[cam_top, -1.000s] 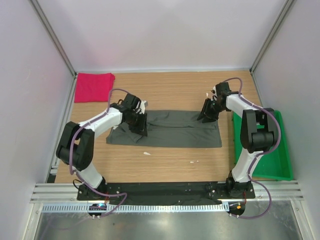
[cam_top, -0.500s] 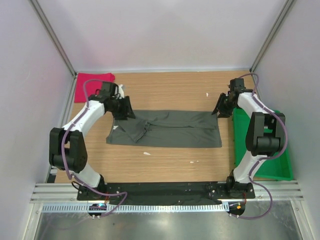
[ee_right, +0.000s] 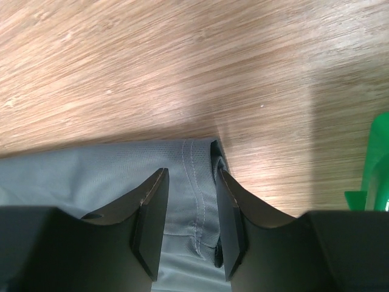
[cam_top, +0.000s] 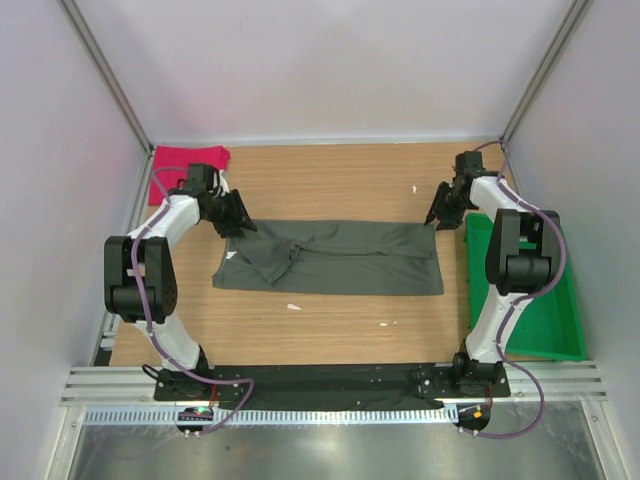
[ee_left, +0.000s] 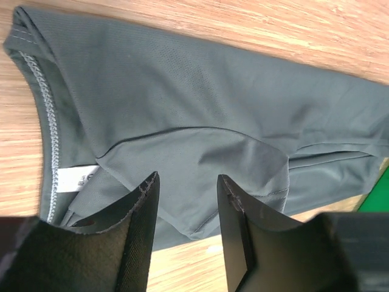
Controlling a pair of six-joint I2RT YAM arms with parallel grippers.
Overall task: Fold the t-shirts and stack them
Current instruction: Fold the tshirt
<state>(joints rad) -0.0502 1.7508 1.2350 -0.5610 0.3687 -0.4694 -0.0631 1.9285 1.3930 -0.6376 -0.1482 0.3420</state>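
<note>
You had the left pincer (ee_left: 185, 179) standing apart: its two black fingers (ee_left: 138, 234) showed a clear gap, and nothing was clamped in it. Ahead of its tips and below them lay the dark grey-olive t-shirt (ee_left: 182, 109), spread on the wooden table (cam_top: 340, 185). In the wrist view a folded flap of the cloth ran just in front of the gap. The stitched neck hem and a small white label (ee_left: 76, 178) sat off to the left of the left finger. Seen from above, this pincer hung at the shirt's far left corner. The pinkish-red t-shirt (cam_top: 186, 170) lay neatly folded just behind its wrist, in the table's far left corner and apart from the grey one.

Your right pincer (ee_right: 189, 176) was apart as well, with daylight between the fingers. Through that gap you could see the grey shirt's stitched corner hem lying on the wood. I could not tell whether the tips touched the cloth. Bare table stretched ahead of the tips. The green tray (cam_top: 565, 320) sat off to the right of the right finger, close by. From above, this pincer hung at the shirt's far right corner, so the shirt lay stretched out flat between your two pincers, held by neither.
</note>
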